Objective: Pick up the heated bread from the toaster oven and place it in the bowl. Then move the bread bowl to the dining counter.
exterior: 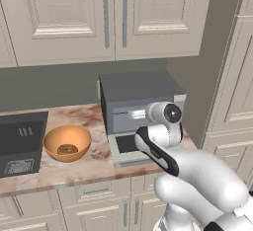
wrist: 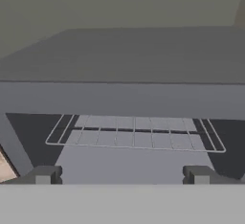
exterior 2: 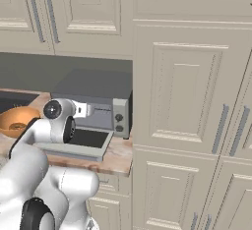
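Note:
The grey toaster oven [exterior: 141,94] stands on the counter with its glass door [exterior: 126,148] dropped flat. In the hand view I look straight into the toaster oven [wrist: 124,98] at a bare wire rack [wrist: 134,133]. The heated bread is in the bowl. My gripper [wrist: 122,175] is open just in front of the oven mouth, nothing between its fingertips [wrist: 45,174]. The orange-tan bowl [exterior: 67,141] sits left of the oven, apart from it, and the bowl [exterior 2: 17,120] also shows at the left edge of the right base view. The dining counter is out of view.
A dark ring-shaped piece [exterior: 67,149] lies inside the bowl. A dark sink [exterior: 20,143] is set into the marbled counter [exterior: 94,166] left of the bowl. Cream wall cabinets [exterior: 99,18] hang above, and a tall cabinet [exterior 2: 192,101] stands right of the oven.

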You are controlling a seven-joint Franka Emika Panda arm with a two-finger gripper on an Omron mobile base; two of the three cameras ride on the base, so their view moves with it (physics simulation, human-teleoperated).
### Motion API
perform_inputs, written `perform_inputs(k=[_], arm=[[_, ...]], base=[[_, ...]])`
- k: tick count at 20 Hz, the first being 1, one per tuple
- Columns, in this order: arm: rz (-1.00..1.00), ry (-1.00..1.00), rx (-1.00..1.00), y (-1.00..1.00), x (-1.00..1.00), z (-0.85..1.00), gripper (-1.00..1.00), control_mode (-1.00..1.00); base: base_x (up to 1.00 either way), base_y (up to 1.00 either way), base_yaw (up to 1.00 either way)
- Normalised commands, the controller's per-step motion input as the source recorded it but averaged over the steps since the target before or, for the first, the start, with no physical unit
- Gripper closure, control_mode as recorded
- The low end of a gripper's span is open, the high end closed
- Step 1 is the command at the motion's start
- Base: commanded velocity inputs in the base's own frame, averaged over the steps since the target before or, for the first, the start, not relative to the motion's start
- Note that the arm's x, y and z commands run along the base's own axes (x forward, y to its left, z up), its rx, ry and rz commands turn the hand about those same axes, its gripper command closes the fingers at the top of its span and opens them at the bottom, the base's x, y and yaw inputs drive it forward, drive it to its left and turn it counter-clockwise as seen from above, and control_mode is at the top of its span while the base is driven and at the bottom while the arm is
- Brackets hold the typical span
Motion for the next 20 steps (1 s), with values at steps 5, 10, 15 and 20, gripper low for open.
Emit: perform_inputs(k=[5, 10, 15, 20], arm=[[-0.05, -0.08, 0.12, 0.0, 0.04, -0.54, -1.0, -1.0], [-0.05, -0.06, 0.11, -0.01, 0.0, -0.56, -1.0, -1.0], [-0.04, -0.01, 0.01, -0.17, 0.11, -0.53, -1.0, -1.0], [-0.03, 0.0, 0.0, -0.24, 0.19, -0.33, -1.0, -1.0]], base=[[0.0, 0.0, 0.0], [0.0, 0.0, 0.0], [0.0, 0.0, 0.0], [0.0, 0.0, 0.0]])
